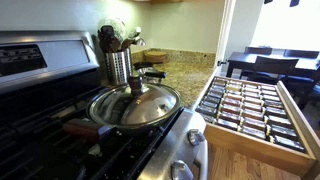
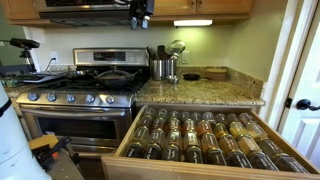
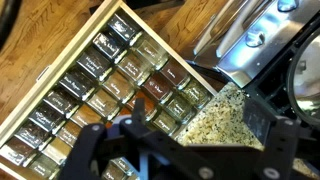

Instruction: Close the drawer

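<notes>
The drawer [image 2: 128, 143] stands pulled far out from under the granite counter. It is light wood and filled with rows of small gold-lidded spice jars [image 2: 200, 135]. It also shows in an exterior view [image 1: 297, 112] and in the wrist view [image 3: 60, 62]. My gripper [image 2: 140, 12] hangs high up, above the counter's front edge and right by the drawer. In the wrist view the gripper [image 3: 175, 135] is open and empty, looking down on the drawer's corner and the counter edge [image 3: 215, 115].
A steel stove [image 2: 80, 100] stands beside the drawer, with a lidded pan [image 1: 135, 105] on a burner. A metal utensil holder [image 2: 163, 68] sits on the granite counter [image 2: 200, 92]. A white door [image 2: 300, 80] stands past the drawer. Dark dining chairs [image 1: 270, 65] are beyond it.
</notes>
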You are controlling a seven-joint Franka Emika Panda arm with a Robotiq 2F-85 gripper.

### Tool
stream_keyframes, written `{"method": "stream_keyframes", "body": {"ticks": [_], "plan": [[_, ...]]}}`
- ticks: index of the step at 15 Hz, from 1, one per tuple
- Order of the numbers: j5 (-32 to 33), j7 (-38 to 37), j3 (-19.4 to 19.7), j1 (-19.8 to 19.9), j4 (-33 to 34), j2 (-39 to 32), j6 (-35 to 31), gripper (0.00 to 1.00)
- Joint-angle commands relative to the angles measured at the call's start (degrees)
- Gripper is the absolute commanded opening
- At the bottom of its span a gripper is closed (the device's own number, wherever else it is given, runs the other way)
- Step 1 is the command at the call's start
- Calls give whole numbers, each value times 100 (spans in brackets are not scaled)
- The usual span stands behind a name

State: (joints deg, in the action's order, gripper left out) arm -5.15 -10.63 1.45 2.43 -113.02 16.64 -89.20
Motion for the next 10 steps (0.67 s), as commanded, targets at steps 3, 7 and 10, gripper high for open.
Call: {"method": "stream_keyframes", "body": {"ticks": [3,7,10], "plan": [[-4,6,-15,19,16,-9,15,100],[-10,20,-1,28,-8,-6,-35,100],[-95,93,115,97,-256,63,-344,100]]}}
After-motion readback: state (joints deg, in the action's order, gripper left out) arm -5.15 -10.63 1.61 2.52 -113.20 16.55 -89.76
